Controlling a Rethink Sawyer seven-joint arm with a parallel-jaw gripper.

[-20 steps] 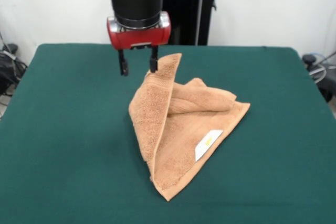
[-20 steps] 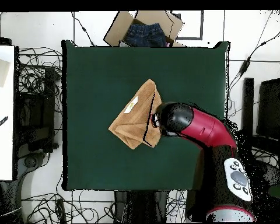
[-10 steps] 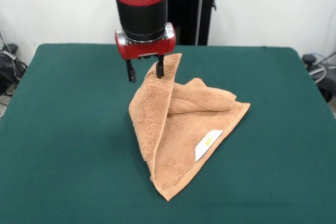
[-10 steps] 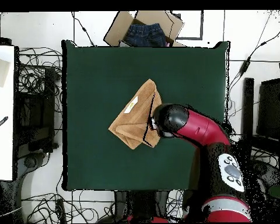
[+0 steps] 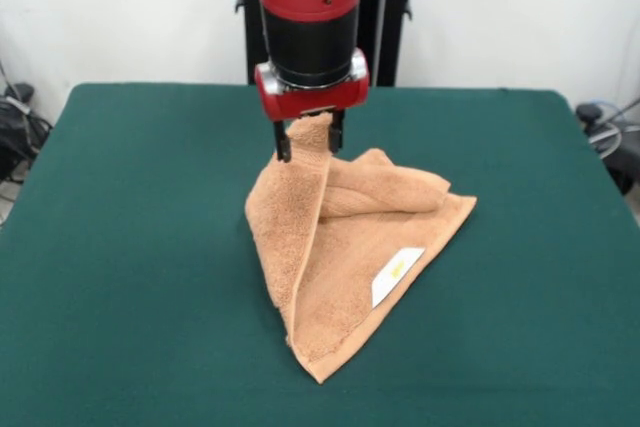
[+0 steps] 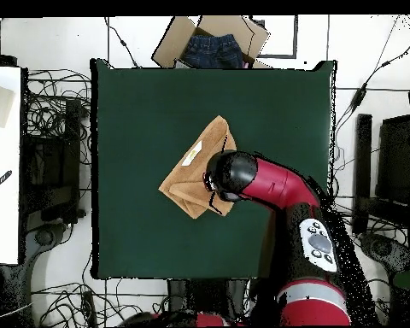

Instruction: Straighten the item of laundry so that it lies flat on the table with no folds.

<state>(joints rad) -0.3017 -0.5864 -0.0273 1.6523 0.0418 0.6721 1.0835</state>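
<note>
The item of laundry point(image 5: 340, 247), a tan terry towel, lies folded into a rough triangle on the green table point(image 5: 130, 247). A white label point(image 5: 396, 275) shows near its front right edge, and one fold stands up as a ridge to a raised corner at the back. My gripper point(image 5: 309, 143) is open, and its two dark fingers point(image 5: 282, 145) straddle that raised corner. In the overhead view the towel point(image 6: 191, 175) sits near the table's point(image 6: 140, 120) middle, and the arm's wrist point(image 6: 232, 175) covers the towel's right part and hides the gripper.
A cardboard box point(image 6: 178, 41) holding blue jeans sits just beyond the table's far edge in the overhead view. Cables lie on the floor around the table. A black post point(image 5: 385, 17) stands behind the arm.
The gripper has moved right in the front view and slightly down, from beside the towel's raised corner to straddling it. The towel has kept its shape.
</note>
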